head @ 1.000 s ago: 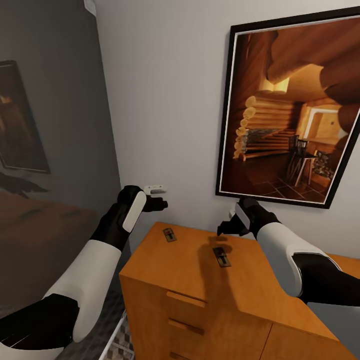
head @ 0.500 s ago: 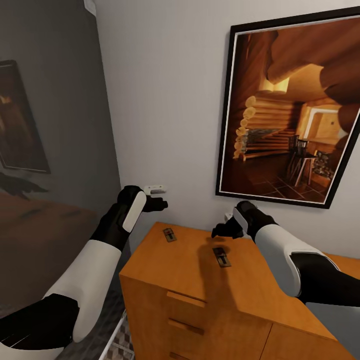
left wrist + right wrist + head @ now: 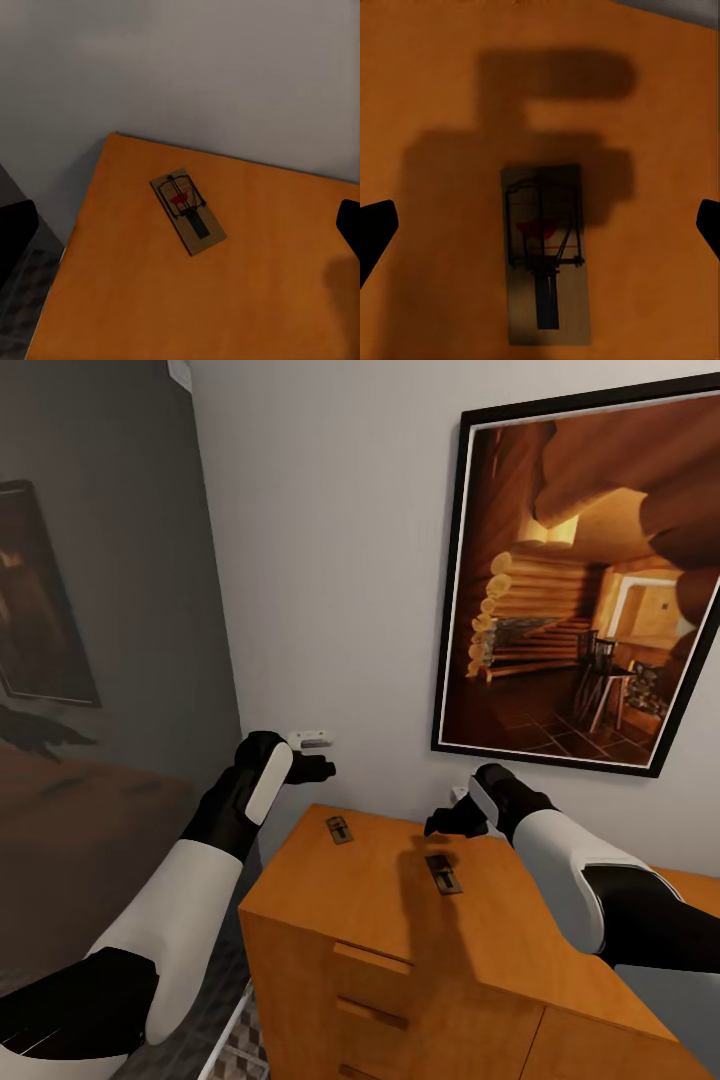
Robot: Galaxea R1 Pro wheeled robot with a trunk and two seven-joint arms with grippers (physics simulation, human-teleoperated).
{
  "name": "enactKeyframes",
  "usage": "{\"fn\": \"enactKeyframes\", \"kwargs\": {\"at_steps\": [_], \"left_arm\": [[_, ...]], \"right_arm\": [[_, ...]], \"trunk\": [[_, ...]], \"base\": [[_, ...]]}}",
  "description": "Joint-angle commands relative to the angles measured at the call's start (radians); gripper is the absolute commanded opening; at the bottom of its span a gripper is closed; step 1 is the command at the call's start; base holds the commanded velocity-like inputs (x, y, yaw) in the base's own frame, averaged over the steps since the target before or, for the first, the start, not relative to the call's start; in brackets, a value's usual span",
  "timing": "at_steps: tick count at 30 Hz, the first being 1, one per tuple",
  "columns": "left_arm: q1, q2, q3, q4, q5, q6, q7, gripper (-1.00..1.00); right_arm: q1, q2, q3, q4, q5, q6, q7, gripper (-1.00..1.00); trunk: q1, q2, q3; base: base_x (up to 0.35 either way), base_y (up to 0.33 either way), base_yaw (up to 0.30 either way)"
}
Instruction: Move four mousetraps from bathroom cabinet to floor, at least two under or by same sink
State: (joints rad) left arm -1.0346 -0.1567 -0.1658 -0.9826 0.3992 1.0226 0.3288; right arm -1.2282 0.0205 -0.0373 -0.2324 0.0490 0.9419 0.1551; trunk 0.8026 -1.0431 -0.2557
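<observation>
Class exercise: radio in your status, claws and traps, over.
Right claw open above near mousetrap. Left claw open, empty. Far mousetrap on orange cabinet top. Nothing blocking.

Mousetrap (image 3: 188, 212) flat on orange-brown cabinet top (image 3: 255, 292), lying diagonal near back corner by grey wall (image 3: 195, 67).

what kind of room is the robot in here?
Probably an indoor domestic room, exact type unclear. The clues are a large framed picture on a plain white wall and an orange-brown wooden cabinet with drawers. Two mousetraps lie on its top.
</observation>
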Motion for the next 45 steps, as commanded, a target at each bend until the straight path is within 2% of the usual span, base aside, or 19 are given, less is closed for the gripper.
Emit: {"fn": "enactKeyframes", "kwargs": {"at_steps": [1,15,26,40,45], "left_arm": [[-0.001,0.000,-0.001,-0.001,0.010,0.002,0.010,1.00],[-0.001,0.000,-0.001,0.011,0.011,0.004,0.010,1.00],[-0.001,0.000,-0.001,0.047,0.009,0.002,0.009,1.00],[-0.001,0.000,-0.001,0.056,0.008,0.002,0.008,1.00],[-0.001,0.000,-0.001,0.056,0.008,0.002,0.007,1.00]], "right_arm": [[-0.001,0.000,-0.004,-0.001,0.006,0.004,0.004,1.00],[-0.001,-0.003,-0.004,0.036,0.004,-0.046,0.005,1.00],[-0.001,-0.001,-0.004,0.143,0.005,-0.155,0.006,1.00],[0.004,-0.001,-0.004,0.165,0.006,-0.176,0.031,1.00],[0.007,0.000,-0.004,0.166,0.028,-0.181,0.044,1.00]], "trunk": [[0.000,-0.001,-0.001],[0.000,-0.001,-0.001],[0.000,-0.001,-0.001],[0.000,-0.001,-0.001],[0.000,-0.001,-0.001]], "base": [[0.000,0.000,0.000],[0.000,0.000,0.000],[0.000,0.000,0.000],[0.000,0.000,0.000],[0.000,0.000,0.000]]}}
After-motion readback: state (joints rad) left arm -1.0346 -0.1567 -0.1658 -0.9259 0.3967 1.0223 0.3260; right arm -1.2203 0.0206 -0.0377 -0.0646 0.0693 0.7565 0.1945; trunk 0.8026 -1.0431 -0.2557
